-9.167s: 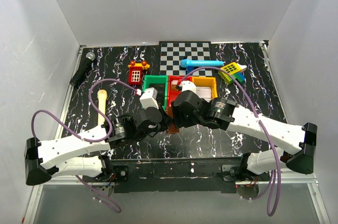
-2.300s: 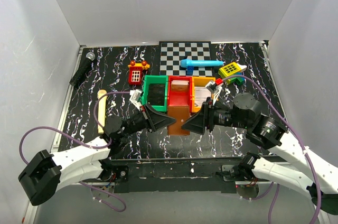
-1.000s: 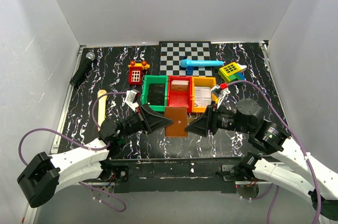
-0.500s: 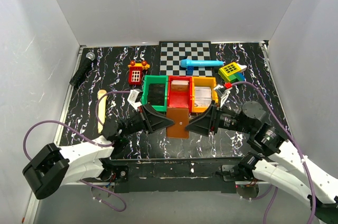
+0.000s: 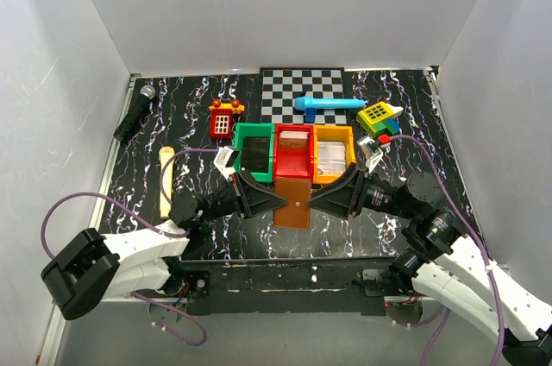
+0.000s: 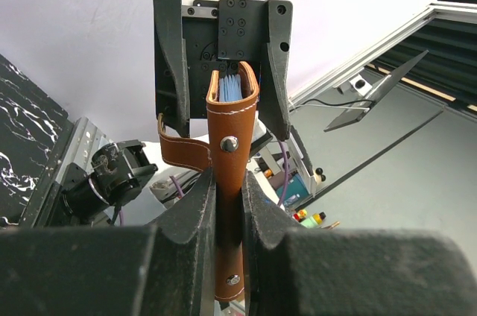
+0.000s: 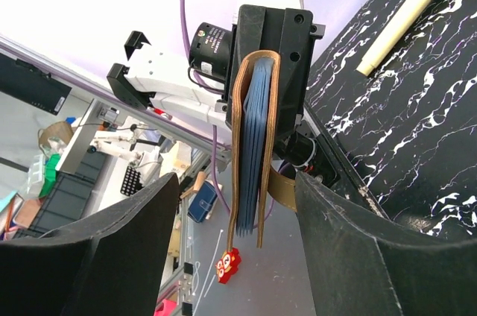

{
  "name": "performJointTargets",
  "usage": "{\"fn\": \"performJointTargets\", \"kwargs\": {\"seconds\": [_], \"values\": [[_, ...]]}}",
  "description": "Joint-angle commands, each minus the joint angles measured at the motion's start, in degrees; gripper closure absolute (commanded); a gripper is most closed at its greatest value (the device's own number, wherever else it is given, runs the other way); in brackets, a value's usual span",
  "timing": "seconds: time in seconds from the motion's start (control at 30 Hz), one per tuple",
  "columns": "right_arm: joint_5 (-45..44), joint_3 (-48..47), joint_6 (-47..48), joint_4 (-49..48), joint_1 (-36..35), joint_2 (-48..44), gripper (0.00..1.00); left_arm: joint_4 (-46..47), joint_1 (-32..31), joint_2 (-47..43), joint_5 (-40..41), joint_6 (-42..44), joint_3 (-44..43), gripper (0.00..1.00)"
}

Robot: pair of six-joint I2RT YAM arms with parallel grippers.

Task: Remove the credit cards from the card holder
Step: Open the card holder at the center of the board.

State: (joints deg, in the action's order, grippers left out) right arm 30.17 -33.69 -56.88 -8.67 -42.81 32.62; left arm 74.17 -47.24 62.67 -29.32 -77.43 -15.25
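The card holder (image 5: 293,202), brown with a snap strap, hangs just in front of the red bin. My left gripper (image 5: 269,202) is shut on it, and its fingers (image 6: 195,215) press both brown faces of the card holder (image 6: 232,144). My right gripper (image 5: 317,202) faces it from the right, open. In the right wrist view the card holder (image 7: 253,144) shows edge-on with blue-grey leaves inside. The right gripper (image 7: 238,253) has its jaws wide on either side with gaps. I cannot tell credit cards apart from the leaves.
Green (image 5: 239,137), red (image 5: 280,159) and orange (image 5: 321,131) bins stand in a row behind the holder. Farther back lie a checkered mat (image 5: 302,83), a blue toy (image 5: 328,104), a yellow toy (image 5: 378,116) and a red toy (image 5: 224,118). A black microphone (image 5: 135,113) and a cream stick (image 5: 165,180) lie left.
My right gripper's jaws have opened wider and its arm has shifted slightly right. The left gripper keeps its hold on the card holder, which has barely moved.
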Motion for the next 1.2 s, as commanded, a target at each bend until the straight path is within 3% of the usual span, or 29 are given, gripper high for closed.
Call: {"fn": "performJointTargets", "kwargs": {"seconds": [0.0, 0.8, 1.17], "values": [[1.5, 0.6, -2.4, -5.7, 1.0, -0.3, 0.29, 11.5, 0.0, 0.1, -0.7, -1.0, -1.5, 1.00], [3.1, 5.6, -6.7, -7.8, 7.3, -2.9, 0.35, 12.2, 0.0, -1.7, -0.4, -1.0, -1.5, 1.00], [4.7, 1.0, -3.2, -2.9, 7.4, 0.5, 0.39, 10.6, -0.1, -0.5, -1.7, -0.6, -3.8, 1.00]]}}
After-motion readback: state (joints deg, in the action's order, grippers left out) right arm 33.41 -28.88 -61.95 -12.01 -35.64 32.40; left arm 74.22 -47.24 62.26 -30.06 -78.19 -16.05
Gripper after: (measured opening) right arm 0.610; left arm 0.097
